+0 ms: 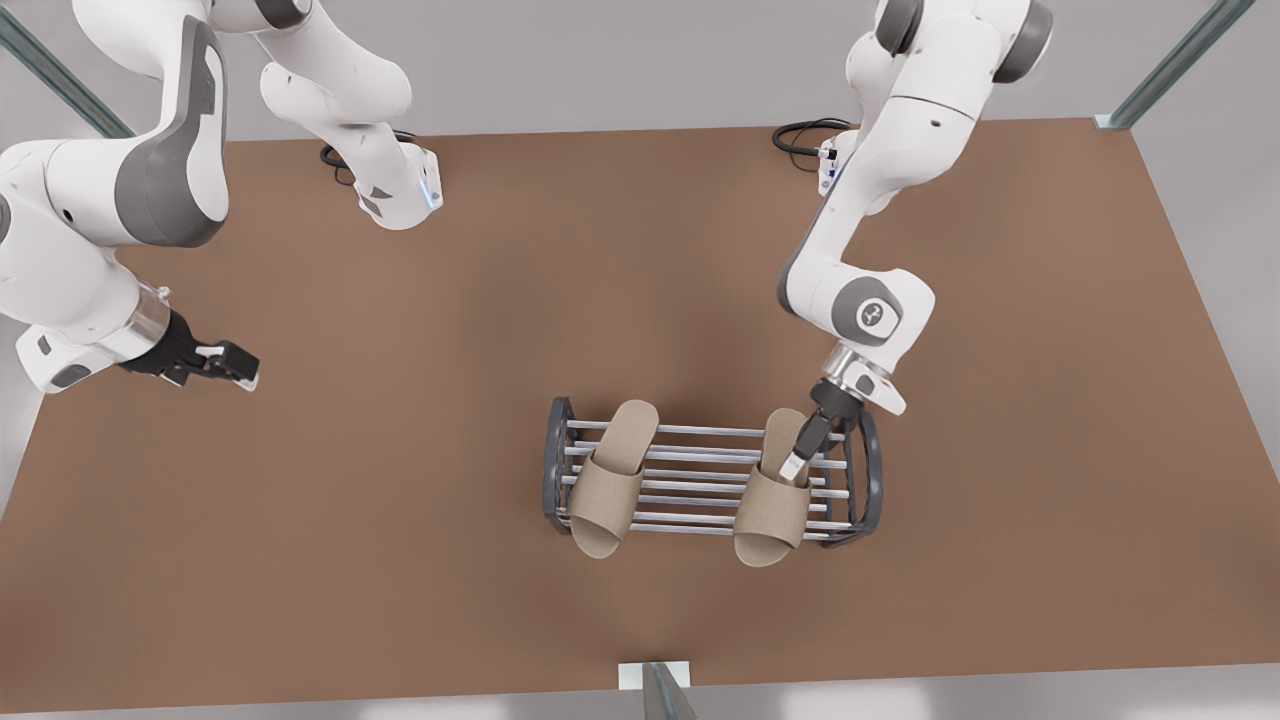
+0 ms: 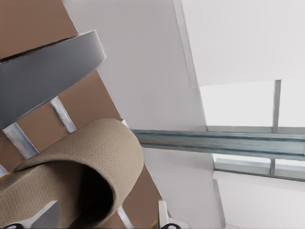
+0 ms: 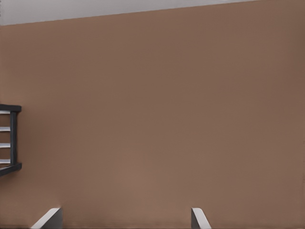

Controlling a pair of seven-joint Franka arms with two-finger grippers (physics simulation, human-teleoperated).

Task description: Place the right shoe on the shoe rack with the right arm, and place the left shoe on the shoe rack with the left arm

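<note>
Item 1. Right claw (image 1: 235, 368): held above the brown surface (image 1: 640, 250) at the front view's left, well apart from the shoe rack (image 1: 700, 470) and at about 9 o'clock from it. Its fingers (image 3: 50, 218) are spread wide with nothing between them. This arm is judged to be waiting.

Item 2. Shoe rack: set low on the surface, with dark end hoops and pale bars.

Item 3. Right shoe (image 1: 610, 480): a beige slipper laid across the bars at the rack's 9 o'clock end, with its toe overhanging toward 6 o'clock. It is judged to be placed.

Item 4. Left shoe (image 1: 770, 515): a matching slipper laid across the bars at the rack's 3 o'clock end, just inside the end hoop.

Item 5. Left claw (image 1: 800, 455): lowered onto the left shoe at its strap (image 2: 86, 157). Whether the shoe is being pinched cannot be told.

Step in hand: the set-down of the left shoe is judged to be nearly complete.

Next move: the shoe is to be freed if it is held, and the left claw lifted straight up, so that neither the strap nor the hoop is dragged.
</note>
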